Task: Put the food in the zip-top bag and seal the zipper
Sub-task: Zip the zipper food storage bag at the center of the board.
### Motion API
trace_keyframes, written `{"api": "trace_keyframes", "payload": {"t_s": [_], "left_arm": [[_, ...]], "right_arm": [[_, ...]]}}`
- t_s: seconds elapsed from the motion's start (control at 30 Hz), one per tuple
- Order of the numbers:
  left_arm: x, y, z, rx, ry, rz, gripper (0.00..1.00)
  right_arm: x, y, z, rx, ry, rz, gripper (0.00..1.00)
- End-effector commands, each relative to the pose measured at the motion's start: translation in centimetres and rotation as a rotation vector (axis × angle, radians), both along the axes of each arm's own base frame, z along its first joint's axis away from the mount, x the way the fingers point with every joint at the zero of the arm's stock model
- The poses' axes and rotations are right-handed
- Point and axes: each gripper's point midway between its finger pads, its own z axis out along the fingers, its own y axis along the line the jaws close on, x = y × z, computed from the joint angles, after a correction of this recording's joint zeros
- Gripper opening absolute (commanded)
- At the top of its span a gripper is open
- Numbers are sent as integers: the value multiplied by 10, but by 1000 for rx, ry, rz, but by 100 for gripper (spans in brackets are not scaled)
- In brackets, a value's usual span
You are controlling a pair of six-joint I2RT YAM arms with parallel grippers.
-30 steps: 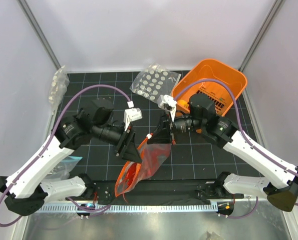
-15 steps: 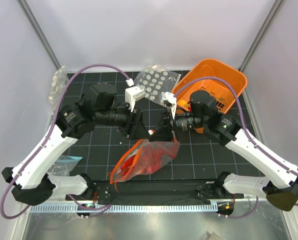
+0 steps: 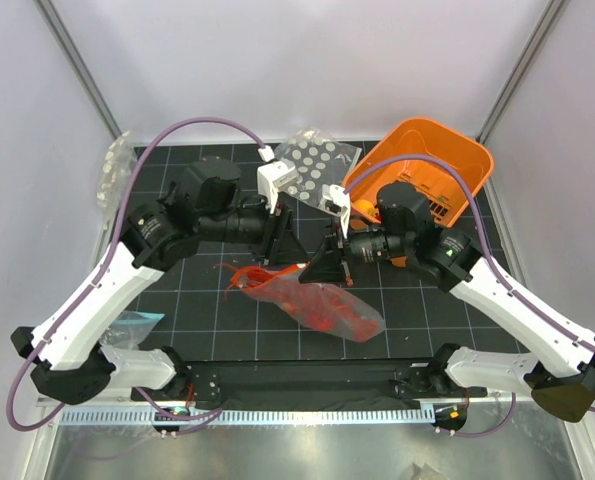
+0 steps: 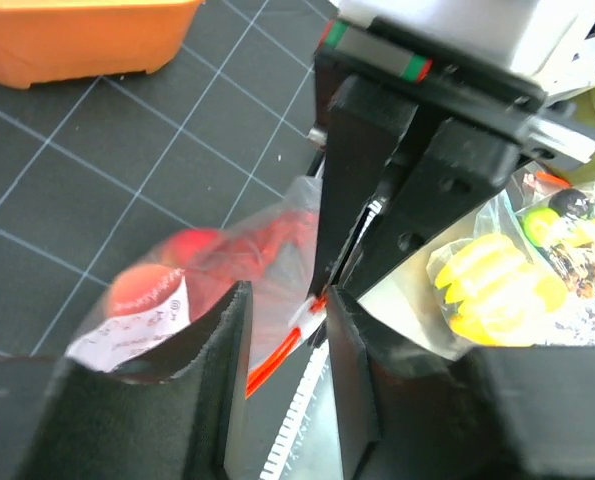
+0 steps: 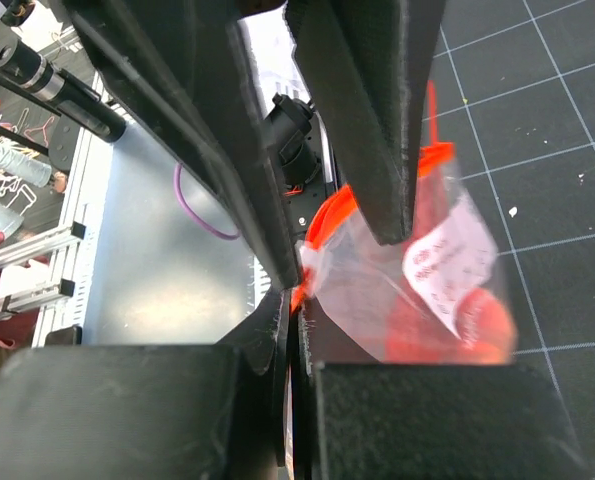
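Note:
The zip-top bag (image 3: 327,308) hangs between the two grippers at mid-table, its body sagging to the right. The red food (image 3: 312,300) is inside it. A red-orange ball (image 4: 182,252) and red tentacles show through the plastic. The orange-red zipper (image 3: 249,277) trails left from the grippers. My right gripper (image 3: 329,266) is shut on the zipper end of the bag (image 5: 312,285). My left gripper (image 3: 285,246) is right against it, jaws apart, with the zipper (image 4: 277,362) and its white slider (image 4: 305,316) lying between the fingers (image 4: 352,350).
The orange slotted basket (image 3: 427,170) stands at the back right, just behind the right arm. A clear bag of white discs (image 3: 307,160) lies at the back centre. Another clear bag (image 3: 115,172) lies at the far left edge.
The left gripper has moved back and right until it meets the right gripper. The bag's body has swung from the lower left to the right, and the zipper now trails left.

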Motion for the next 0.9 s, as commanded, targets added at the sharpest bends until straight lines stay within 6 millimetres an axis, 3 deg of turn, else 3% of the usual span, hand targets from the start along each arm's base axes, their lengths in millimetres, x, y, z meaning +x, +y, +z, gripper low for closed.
{"api": "trace_keyframes", "payload": {"t_s": [0.0,0.3,0.67,0.87], "left_arm": [[-1,-14,20,-72,-79,-63,40],[-14,-23,21,-114,-109,-166,44],[-39,-15,19,-158,-72,-242,56],[-39,-14,13,-146,-62,-238,49]], "right_arm": [[-7,-1,37,90,-57,16,1],[-13,0,43,116,-69,52,1],[-16,-2,52,146,-86,52,1],[-17,-4,57,161,-93,50,1]]}}
